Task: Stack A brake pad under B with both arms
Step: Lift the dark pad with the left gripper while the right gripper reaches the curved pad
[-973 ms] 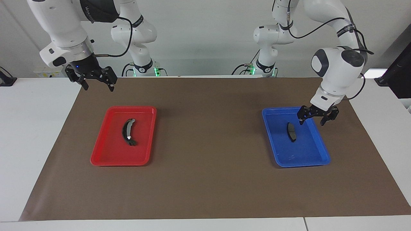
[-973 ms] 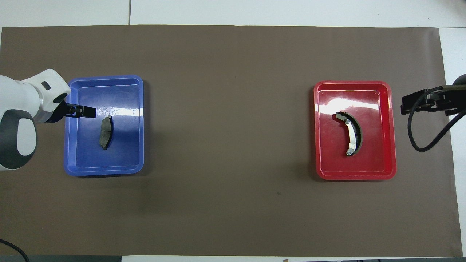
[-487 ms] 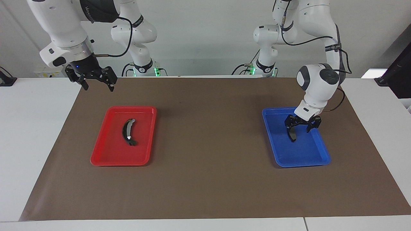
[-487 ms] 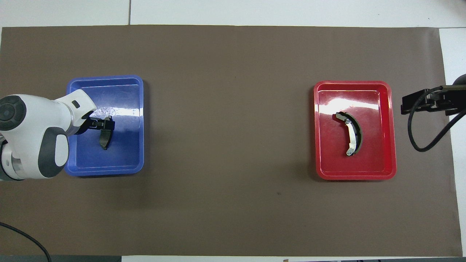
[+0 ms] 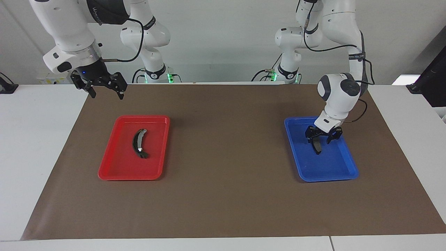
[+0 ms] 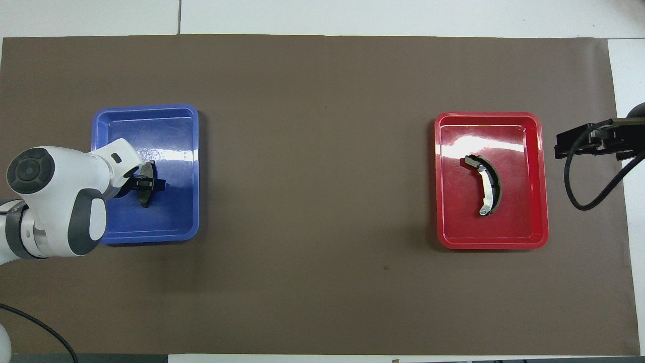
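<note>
The A brake pad (image 5: 317,147), short and dark grey, lies in the blue tray (image 5: 334,174) at the left arm's end of the table. My left gripper (image 5: 318,138) is low in the tray, open, with a finger on each side of the pad; in the overhead view (image 6: 146,184) it covers the pad's (image 6: 144,199) middle. B (image 5: 138,143), a black crescent with a light grey strip (image 6: 487,187), lies in the red tray (image 5: 118,167) at the right arm's end. My right gripper (image 5: 104,91) waits open in the air, beside the red tray's (image 6: 519,126) side toward the robots.
A brown mat (image 5: 226,157) covers the table between the two trays (image 6: 151,113). A black device (image 5: 432,80) stands off the mat at the left arm's end. The right arm's black cable (image 6: 579,191) hangs past the red tray.
My left gripper moved from the blue tray's edge to over the pad and came down around it. The right arm, B and both trays have not moved.
</note>
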Action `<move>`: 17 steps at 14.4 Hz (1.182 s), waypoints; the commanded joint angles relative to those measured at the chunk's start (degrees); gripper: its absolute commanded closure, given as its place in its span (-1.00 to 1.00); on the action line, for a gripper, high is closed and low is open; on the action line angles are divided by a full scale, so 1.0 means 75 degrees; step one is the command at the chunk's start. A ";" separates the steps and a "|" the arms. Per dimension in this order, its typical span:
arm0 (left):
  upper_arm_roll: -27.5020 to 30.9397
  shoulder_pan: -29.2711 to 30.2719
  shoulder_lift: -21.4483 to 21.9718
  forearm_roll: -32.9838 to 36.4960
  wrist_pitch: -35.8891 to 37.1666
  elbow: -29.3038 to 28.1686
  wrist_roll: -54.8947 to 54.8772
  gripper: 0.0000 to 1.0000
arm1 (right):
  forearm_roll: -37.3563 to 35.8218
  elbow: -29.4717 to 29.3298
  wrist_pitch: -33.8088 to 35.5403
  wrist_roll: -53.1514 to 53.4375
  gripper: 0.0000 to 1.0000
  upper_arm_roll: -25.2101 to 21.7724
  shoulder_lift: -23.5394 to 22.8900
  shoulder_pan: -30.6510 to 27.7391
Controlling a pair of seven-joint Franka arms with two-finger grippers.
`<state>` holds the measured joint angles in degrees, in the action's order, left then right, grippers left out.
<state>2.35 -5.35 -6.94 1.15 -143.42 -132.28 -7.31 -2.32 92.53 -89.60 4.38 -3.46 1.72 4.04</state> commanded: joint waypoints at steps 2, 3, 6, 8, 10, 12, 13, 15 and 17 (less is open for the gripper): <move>0.0061 -0.0037 -0.0024 0.0011 -0.0319 -0.0187 0.0014 -0.04 | 0.0146 0.0155 -0.0089 0.0026 -1.00 0.0051 0.0110 -0.0105; 0.0061 -0.0025 -0.0024 0.0011 -0.0273 -0.0187 0.0014 0.31 | 0.0146 0.0155 -0.0089 0.0026 -1.00 0.0051 0.0110 -0.0105; 0.0073 -0.0036 0.0186 0.0011 -0.0202 -0.0106 -0.0044 0.75 | 0.0146 0.0155 -0.0089 0.0026 -1.00 0.0051 0.0110 -0.0105; 0.0062 -0.0083 0.0478 0.0011 0.0123 0.0069 -0.0009 0.91 | 0.0146 0.0167 -0.0089 0.0026 -1.00 0.0051 0.0110 -0.0116; 0.0061 -0.0479 0.0585 0.0011 0.1047 0.0653 0.0119 0.94 | 0.0146 0.0271 -0.0124 0.0073 -1.00 0.0040 0.0157 -0.0105; 0.0061 -0.0983 0.0445 0.0011 0.1834 0.1391 0.0889 0.94 | 0.0146 0.0401 -0.0182 0.0038 -1.00 0.0040 0.0216 -0.0140; 0.0073 -0.1357 0.0386 0.0011 0.1872 0.1522 0.1357 0.96 | 0.0146 0.0610 -0.0310 0.0014 -1.00 0.0028 0.0285 -0.0163; 0.0073 -0.2118 0.0281 0.0011 0.1825 0.1710 0.2399 0.99 | 0.0146 0.2150 -0.1838 -0.0009 -1.00 0.0028 0.0892 -0.0210; 0.0073 -0.2938 -0.0128 0.0022 0.1860 0.2201 0.3641 0.99 | 0.0146 0.3362 -0.2979 -0.0207 -0.99 0.0016 0.1107 -0.0210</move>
<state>2.03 -22.19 -4.46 1.04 -130.85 -120.17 12.79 -2.28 106.11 -104.14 4.28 -3.63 5.27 3.25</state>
